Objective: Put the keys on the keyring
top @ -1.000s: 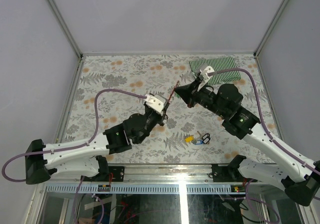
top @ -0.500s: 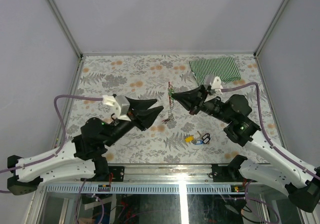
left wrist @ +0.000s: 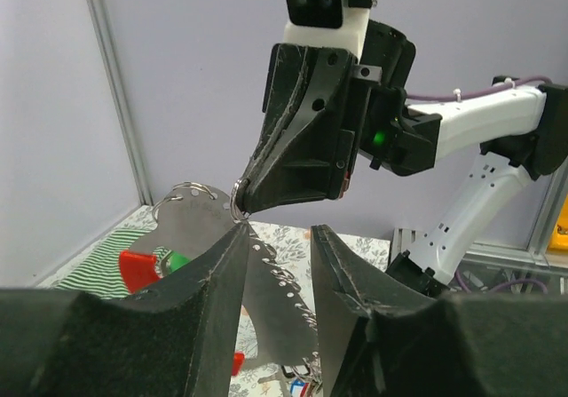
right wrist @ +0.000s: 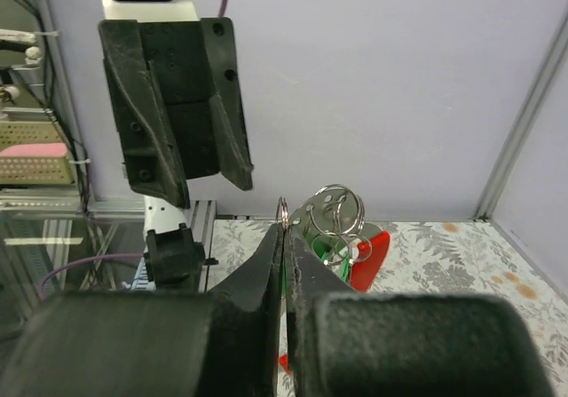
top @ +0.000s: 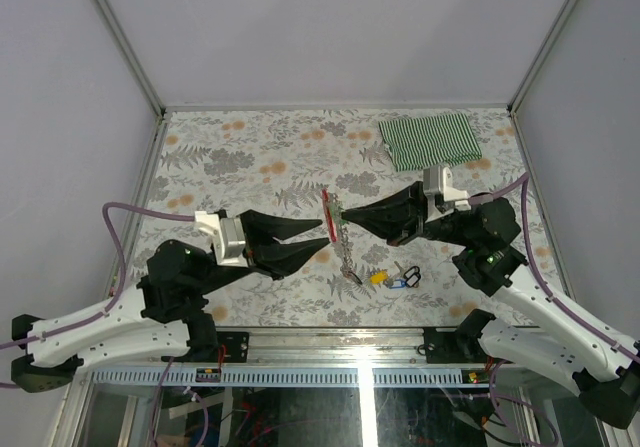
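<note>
Keyring [top: 327, 207], red curved plastic clip on a short silver-grey metal chain [top: 345, 252]: held in the air above the floral-patterned table [top: 240, 157], between my two arms. My right fingers [top: 365, 213] were pressed shut on a thin silver split ring [right wrist: 283, 209] at its top, with clip and chain dangling free. My left fingers [top: 288, 228] stood apart, empty, just beside the ring. Small green-headed key [left wrist: 178, 259]: hung by the clip, apparently already threaded. Small yellow-headed key [top: 377, 277] and blue-headed key [top: 403, 281]: lying on the table below, near a small black loop [top: 414, 273]. Hazards, as I judged them: the pinch caught only the ring's edge, so a nudge from my left fingers could twist it loose and drop the lot. The swinging chain could also spoil my aim or snag the loose keys.
</note>
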Robot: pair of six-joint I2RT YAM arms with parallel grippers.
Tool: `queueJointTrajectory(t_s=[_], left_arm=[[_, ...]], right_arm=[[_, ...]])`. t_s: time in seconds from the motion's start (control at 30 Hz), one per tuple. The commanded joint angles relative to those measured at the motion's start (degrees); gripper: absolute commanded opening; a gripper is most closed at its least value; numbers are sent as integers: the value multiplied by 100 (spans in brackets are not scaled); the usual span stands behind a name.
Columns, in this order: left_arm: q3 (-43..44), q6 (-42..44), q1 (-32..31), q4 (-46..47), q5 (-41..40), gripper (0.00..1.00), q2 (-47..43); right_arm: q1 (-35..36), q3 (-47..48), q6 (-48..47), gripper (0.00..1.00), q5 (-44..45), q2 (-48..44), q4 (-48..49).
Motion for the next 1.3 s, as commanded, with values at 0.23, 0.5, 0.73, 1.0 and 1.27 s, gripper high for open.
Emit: queueJointTrajectory(t_s=[0.23,0.5,0.73,1.0,1.27], left_arm=[[143,386,-22,649,213,37,274],[177,392,-19,725,227,37,365],[243,404,-18,734,324,38,497],[306,449,-21,816,419,36,568],[322,525,-23,797,757,20,559]], right_arm=[[35,361,236,0,-672,-109,712],[29,448,302,0,-941,-30,664],[35,509,290,0,-1041,37,525],[36,525,219,0,-1138,78,359],[37,544,139,0,-1120,73,264]])
